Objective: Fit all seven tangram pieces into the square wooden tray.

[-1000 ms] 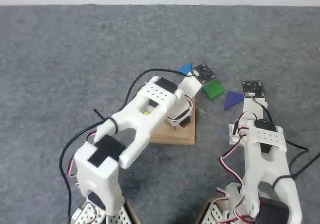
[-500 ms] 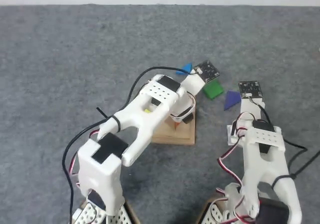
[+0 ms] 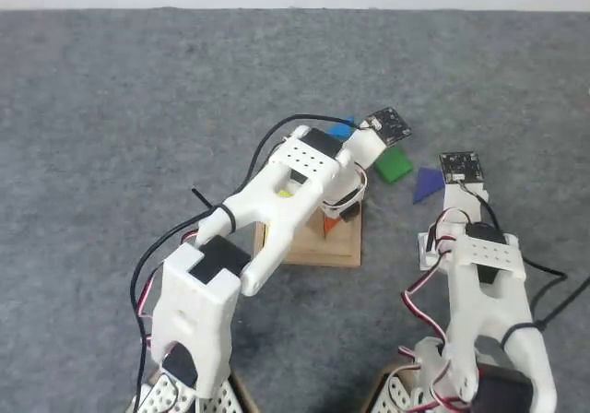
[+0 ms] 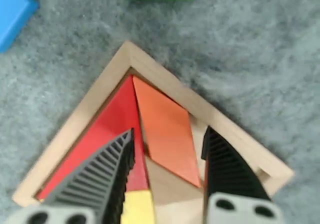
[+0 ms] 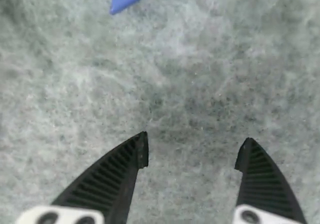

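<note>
Tangram pieces are split between the square wooden tray (image 3: 318, 250) and the grey counter (image 3: 111, 109) around it. In the high view the tray lies just below the middle of the frame, half hidden by the left arm that stretches over it from the lower left. Inside it, the left wrist view shows a red piece (image 4: 102, 134) set along one wall into a corner, an orange piece (image 4: 165, 114) flat against the red one's long edge and pointing into that same corner, and a yellow piece (image 4: 136, 206) touching the red one's end nearer the camera. The left tool (image 4: 169, 130) hangs over this corner with its jaws partly open, the orange piece below the gap; whether the tips touch anything I cannot tell. Toward the upper right of the high view, a light blue piece (image 3: 342, 128), a green piece (image 3: 394, 164) and a dark blue triangle (image 3: 427, 183) lie on the counter off the tray, each apart from the others. The right tool (image 5: 196, 137), at the right of the high view, is spread wide and empty over bare counter, the dark blue triangle ahead of its tips
</note>
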